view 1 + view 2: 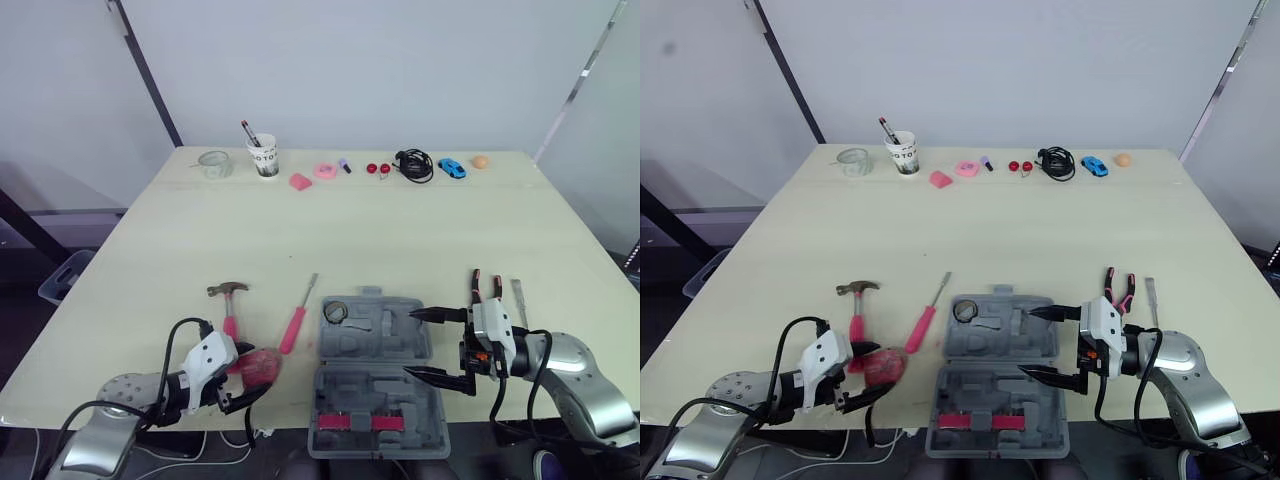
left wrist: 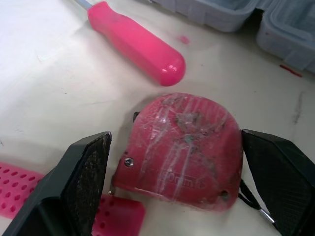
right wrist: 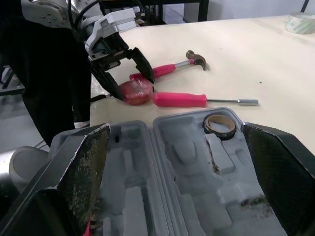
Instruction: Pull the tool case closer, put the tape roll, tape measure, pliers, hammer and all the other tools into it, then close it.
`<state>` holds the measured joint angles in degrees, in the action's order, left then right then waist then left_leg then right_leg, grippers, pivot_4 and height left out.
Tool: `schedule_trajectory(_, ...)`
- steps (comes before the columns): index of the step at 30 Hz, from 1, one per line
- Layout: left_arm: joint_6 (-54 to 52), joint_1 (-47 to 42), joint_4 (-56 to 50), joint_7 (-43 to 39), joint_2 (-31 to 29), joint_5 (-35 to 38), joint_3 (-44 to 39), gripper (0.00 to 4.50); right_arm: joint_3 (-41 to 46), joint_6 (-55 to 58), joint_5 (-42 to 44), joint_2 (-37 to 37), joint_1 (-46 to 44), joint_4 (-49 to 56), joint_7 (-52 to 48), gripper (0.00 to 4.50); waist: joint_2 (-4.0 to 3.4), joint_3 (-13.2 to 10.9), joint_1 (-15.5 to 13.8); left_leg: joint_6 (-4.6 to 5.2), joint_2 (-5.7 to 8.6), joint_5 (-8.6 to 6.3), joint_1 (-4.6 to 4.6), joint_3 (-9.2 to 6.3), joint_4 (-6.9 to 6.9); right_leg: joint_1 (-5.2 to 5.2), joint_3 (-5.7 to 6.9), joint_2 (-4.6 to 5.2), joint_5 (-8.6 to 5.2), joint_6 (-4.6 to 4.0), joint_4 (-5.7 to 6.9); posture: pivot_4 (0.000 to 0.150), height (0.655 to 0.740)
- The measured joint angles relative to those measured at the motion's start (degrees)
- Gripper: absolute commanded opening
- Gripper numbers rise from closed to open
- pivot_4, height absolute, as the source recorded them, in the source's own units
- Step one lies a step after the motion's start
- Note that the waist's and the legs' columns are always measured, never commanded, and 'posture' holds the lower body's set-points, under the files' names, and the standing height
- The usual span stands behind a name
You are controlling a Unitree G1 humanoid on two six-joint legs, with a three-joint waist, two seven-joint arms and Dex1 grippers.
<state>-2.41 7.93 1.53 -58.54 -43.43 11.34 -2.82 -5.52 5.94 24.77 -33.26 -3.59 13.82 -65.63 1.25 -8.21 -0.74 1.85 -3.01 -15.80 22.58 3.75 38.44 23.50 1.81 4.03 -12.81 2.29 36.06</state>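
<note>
The grey tool case [image 1: 345,395] lies open at the table's near edge, with the tape roll [image 1: 334,312] in a far-left pocket. Left of it the red tape measure [image 2: 182,147] rests on the table, and my left gripper [image 1: 878,375] stands open with a finger on each side of it. Just beyond lie a pink screwdriver [image 1: 293,329] and the pink-handled hammer [image 1: 229,295]. My right gripper [image 1: 410,343] is open over the case's right edge, holding nothing. The pliers [image 1: 487,289] and a slim metal tool [image 1: 519,300] lie right of the case.
Along the table's far edge stand a clear tape roll [image 1: 214,163], a cup with pens [image 1: 263,158], small pink pieces [image 1: 312,175], a black cable [image 1: 415,165], a blue toy car [image 1: 452,168] and an orange ball [image 1: 480,161]. Pink strips [image 1: 370,422] sit in the case's near half.
</note>
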Motion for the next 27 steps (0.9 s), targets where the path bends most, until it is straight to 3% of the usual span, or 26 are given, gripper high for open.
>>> schedule_trajectory(7, 0.09, -1.56, 1.49, -0.46, -0.1, -0.57, 1.13, 4.39, -0.39, 0.0, -0.11, 0.14, -0.03, 0.66, 0.51, 4.5, 0.0, 0.0, -0.03, 0.0, -0.03, 0.0, -0.02, 0.01, 0.0, 0.0, 0.0, 0.0, 0.0, 0.0, 0.03, 0.15, 0.74)
schedule_trajectory(27, -11.12, -2.22, -6.73, 1.07, -2.34, -3.05, 3.66, 4.39, -1.49, -1.27, -1.73, 0.99, 0.6, 0.94, 1.35, 4.5, 0.0, 0.0, -0.05, 0.0, -0.04, 0.0, -0.07, 0.09, 0.0, 0.0, -0.05, -0.01, 0.0, 0.0, 0.09, 0.15, 0.74)
